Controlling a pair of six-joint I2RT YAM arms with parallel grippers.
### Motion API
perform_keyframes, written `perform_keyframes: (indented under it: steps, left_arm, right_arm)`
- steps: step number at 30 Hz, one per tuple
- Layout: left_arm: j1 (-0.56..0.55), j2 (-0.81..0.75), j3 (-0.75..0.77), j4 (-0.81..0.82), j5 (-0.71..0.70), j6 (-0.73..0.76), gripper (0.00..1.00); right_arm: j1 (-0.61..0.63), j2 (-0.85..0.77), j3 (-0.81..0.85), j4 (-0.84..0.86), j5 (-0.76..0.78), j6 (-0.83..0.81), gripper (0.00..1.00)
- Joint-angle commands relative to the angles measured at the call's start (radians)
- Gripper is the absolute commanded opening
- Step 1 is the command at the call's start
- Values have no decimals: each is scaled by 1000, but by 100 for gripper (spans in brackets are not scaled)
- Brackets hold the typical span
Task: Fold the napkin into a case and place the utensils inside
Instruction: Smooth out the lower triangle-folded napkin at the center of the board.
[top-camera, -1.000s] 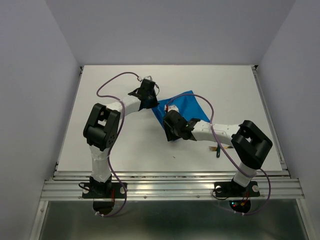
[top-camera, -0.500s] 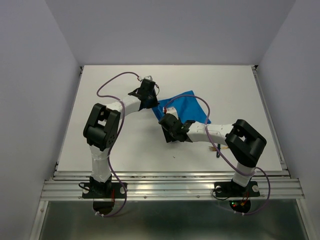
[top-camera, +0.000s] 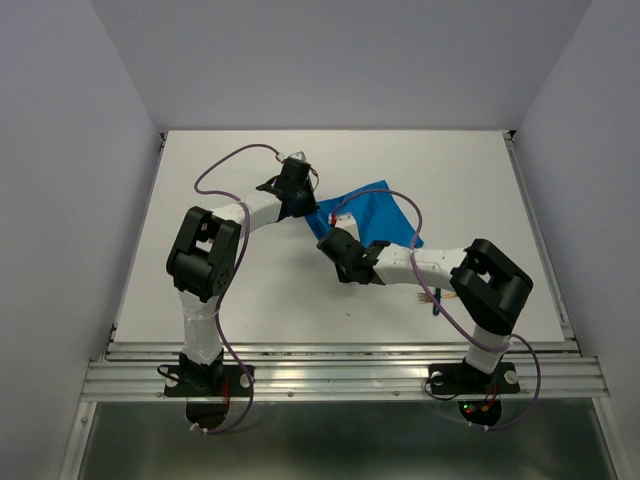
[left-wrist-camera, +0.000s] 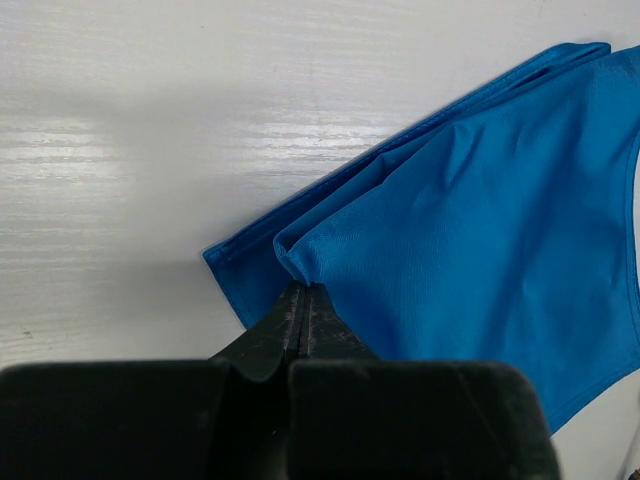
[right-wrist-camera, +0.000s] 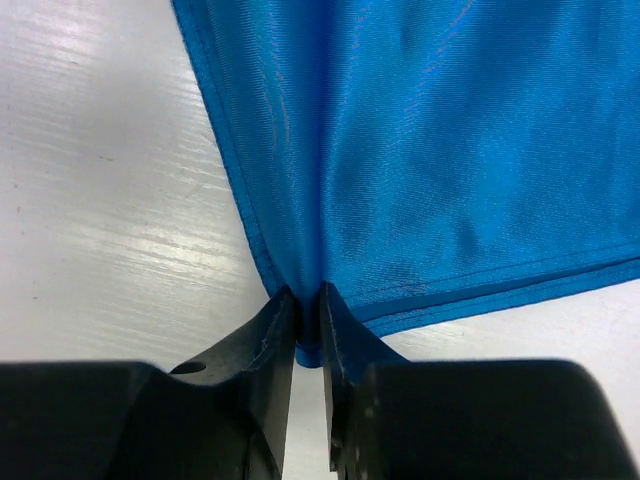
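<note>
We are holding the napkin (top-camera: 372, 205) at 2 places: the left gripper (left-wrist-camera: 305, 300) is clamped on its far-left corner, and the right gripper (right-wrist-camera: 308, 305) is pinching the near corner. The cloth is lying on the table (top-camera: 250, 300) between the 2 wrists. The utensils (top-camera: 436, 298) are lying close together, by the right elbow. The right pinch is looking shallow, so we are judging that the slick cloth could slip out on lifting, or skew if the 2 arms pull unevenly. Since 1 second ago, the right jaws have been closing on the corner and the right elbow swinging left, while the left arm is staying put.
</note>
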Motion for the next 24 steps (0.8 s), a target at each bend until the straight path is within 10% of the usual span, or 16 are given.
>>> perform_keyframes:
  steps: [1,17,24]
  left_arm:
    - [-5,-10,11,16,11,25,0]
    - [28,-67,-58,39,125,43,0]
    - [28,-170,-248,118,149,28,0]
  right_arm:
    - [10,-32,21,-4,73,24,14]
    - [60,-40,22,-27,176,-26,1]
    - [60,-5,-35,-18,163,46,36]
